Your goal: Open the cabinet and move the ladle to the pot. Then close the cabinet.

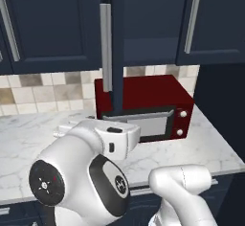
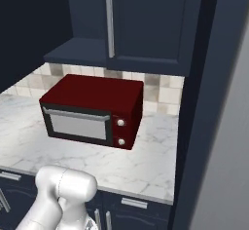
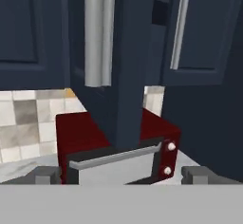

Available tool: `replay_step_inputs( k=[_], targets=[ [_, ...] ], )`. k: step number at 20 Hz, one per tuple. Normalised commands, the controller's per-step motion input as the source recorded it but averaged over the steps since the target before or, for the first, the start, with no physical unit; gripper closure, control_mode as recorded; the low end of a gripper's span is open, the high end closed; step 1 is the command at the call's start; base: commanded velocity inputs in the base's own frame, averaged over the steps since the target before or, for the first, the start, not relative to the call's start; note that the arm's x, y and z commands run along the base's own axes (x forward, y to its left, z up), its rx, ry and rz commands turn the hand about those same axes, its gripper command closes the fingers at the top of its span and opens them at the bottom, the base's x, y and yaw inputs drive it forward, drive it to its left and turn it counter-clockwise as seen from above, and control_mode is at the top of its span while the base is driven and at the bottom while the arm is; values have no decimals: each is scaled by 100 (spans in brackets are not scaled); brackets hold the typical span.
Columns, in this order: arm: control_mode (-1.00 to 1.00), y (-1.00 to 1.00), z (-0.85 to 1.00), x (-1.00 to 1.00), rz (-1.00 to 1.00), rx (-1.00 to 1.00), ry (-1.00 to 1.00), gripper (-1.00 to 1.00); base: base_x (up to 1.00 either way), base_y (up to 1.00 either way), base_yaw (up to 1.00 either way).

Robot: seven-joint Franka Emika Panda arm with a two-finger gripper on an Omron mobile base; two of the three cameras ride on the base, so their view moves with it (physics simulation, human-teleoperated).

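No readable writing anywhere; just two round silver knobs on the red microwave (image 1: 143,106), stacked at the right of its front beside the grey window.

Cabinet (image 1: 117,48) swung open above the microwave, seen edge-on in the left base view: a narrow navy strip standing vertical, long axis up and down, lower end overlapping the microwave's top. Slim silver bar handle (image 1: 105,48) likewise vertical, just left of that edge. Same door edge (image 3: 129,61) and handle (image 3: 98,33) close in the hand view, hanging over the microwave (image 3: 76,133). Twin door (image 1: 210,21) shut, up and right of the microwave.

Both base views show the open cabinet's inside: a bare navy shelf (image 2: 78,52) above the microwave (image 2: 92,109), door (image 2: 146,24) beside it. Left base view alone shows the robot's own white hand, left of the microwave over the marble counter (image 1: 210,146).

Gripper (image 3: 121,175) low in the hand view, fingertips (image 3: 47,175) spread wide, nothing between them.
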Motion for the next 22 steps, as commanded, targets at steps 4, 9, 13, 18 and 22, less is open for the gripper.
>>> replay_step_inputs(
  k=[4,9,13,18,22],
  targets=[
    [-100,38,25,80,-21,-6,-7,-100,0,0,0],
    [-100,37,23,70,-23,-6,-7,-100,0,0,0],
    [-100,-13,56,31,-25,-2,-6,-100,0,0,0],
    [-100,-57,54,27,-24,0,-2,-100,0,0,0],
    [-100,-69,44,37,-19,0,-2,-100,0,0,0]
  ],
)
